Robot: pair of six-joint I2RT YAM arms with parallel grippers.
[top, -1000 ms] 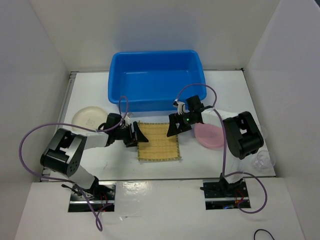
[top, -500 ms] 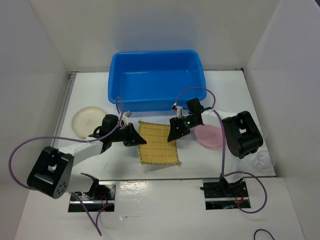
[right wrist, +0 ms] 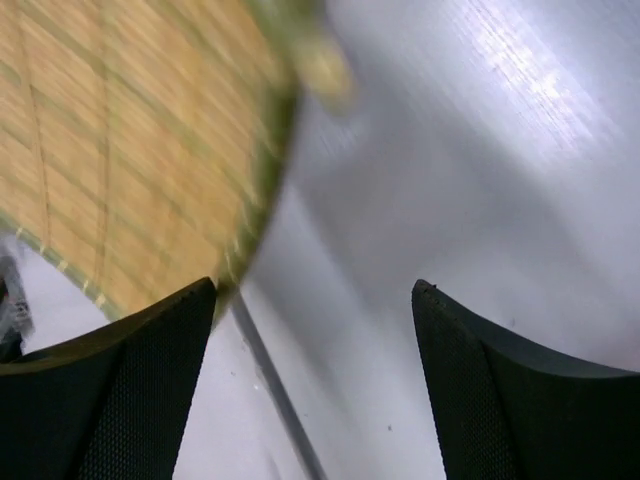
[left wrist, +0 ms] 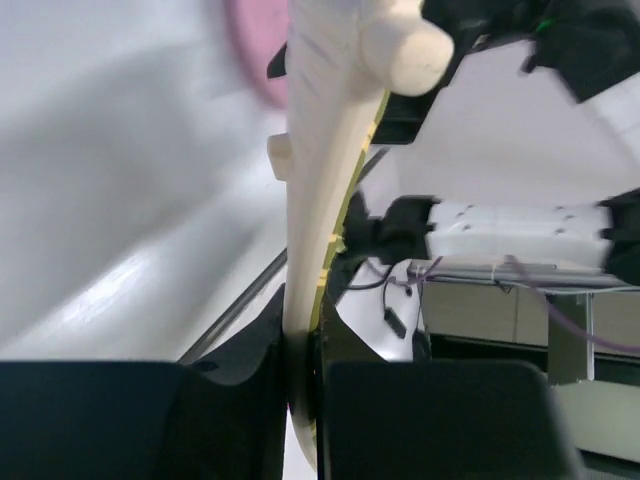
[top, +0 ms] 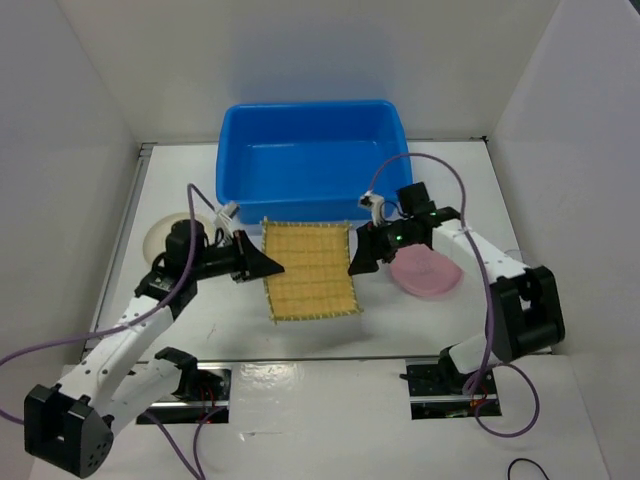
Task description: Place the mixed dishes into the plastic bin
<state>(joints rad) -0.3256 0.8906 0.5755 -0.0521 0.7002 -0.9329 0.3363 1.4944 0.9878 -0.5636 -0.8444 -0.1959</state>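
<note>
The tan woven mat hangs off the table just in front of the blue plastic bin. My left gripper is shut on its left edge. In the left wrist view the mat shows edge-on, pinched between the jaws of the left gripper. My right gripper stands open at the mat's right edge. In the right wrist view the right gripper has only table between its fingers, and the mat lies by its left finger. The pink plate lies right of it. The cream plate lies partly behind the left arm. A clear cup barely shows behind the right arm.
White walls close in the table on the left, back and right. The bin stands against the back wall. A metal strip marks the table's near edge. Purple cables loop off both arms.
My left gripper closed on the mat's left edge, then raised it and carried it toward the bin. The right gripper drew back to the mat's right edge and narrowed slightly.
</note>
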